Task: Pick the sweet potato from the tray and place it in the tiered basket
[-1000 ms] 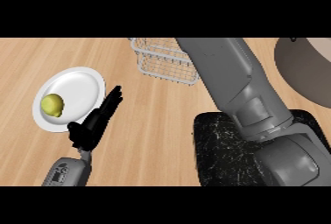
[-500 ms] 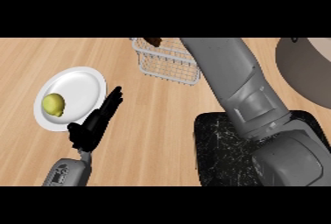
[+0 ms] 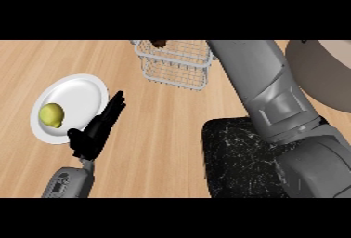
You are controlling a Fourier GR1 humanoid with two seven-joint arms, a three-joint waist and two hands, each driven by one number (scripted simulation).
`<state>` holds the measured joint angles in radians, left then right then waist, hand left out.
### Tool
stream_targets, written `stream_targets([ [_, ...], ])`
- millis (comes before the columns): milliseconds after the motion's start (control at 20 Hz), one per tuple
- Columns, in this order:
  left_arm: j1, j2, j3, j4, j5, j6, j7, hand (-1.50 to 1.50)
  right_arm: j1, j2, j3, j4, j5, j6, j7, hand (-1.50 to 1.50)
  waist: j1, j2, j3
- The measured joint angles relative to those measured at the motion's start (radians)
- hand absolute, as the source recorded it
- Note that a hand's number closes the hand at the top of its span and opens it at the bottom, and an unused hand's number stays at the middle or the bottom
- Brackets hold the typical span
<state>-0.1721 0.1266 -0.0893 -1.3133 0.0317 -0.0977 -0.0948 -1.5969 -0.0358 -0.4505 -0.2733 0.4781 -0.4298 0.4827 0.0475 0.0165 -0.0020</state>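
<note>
Black, straight-fingered and holding nothing, the left hand [image 3: 99, 128] rests open low on the left, its lower part overlapping the edge of the white plate [image 3: 79, 90]. A yellow lemon [image 3: 51, 115] sits on the plate, and that hand plays no part here.

Over to the right: the grey right forearm [image 3: 260, 83] sweeps up from the lower corner, crossing above the dark speckled tray [image 3: 230, 153] and running to the top edge beside the wire tiered basket [image 3: 175, 69]. The right hand itself lies beyond that edge, so there is no telling whether it is wide or narrow.

Now the sweet potato [image 3: 159, 43]. A small dark brown shape peeks in at the very top, right in the basket's far left corner, and that looks like it. No sweet potato shows on the visible part of the tray. Too little of it shows to read its long axis.

Here is what the move turns on. The brown shape lies just left of where the right forearm ends and in the basket, while the left hand is well apart across the wooden counter [image 3: 158, 121]. The right arm is clearly nearer. By the look of it, the sweet potato is already let go in the basket, and the right arm is drawing away.
</note>
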Motion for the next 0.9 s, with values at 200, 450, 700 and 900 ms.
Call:
stream_targets([
  [200,0.011,0.001,0.003,-0.006,0.004,-0.002,0.003,0.0,0.017,-0.064,0.027,-0.02,0.054,-0.142,0.004,-1.5,-0.013,-0.005,0.0],
  [450,0.043,-0.002,0.006,-0.028,0.0,0.01,-0.001,0.0,0.108,-0.142,0.008,-0.114,0.035,-0.209,-0.074,-1.5,-0.039,-0.015,0.002],
  [700,0.061,-0.003,0.016,-0.016,-0.005,0.02,-0.014,0.0,0.232,-0.22,-0.036,-0.263,-0.047,-0.139,-0.154,-1.5,-0.066,-0.024,0.003],
  [900,0.063,0.006,0.034,-0.017,0.001,0.022,-0.007,0.0,0.356,-0.302,-0.045,-0.389,-0.099,-0.002,-0.156,-1.5,-0.086,-0.031,0.003],
])
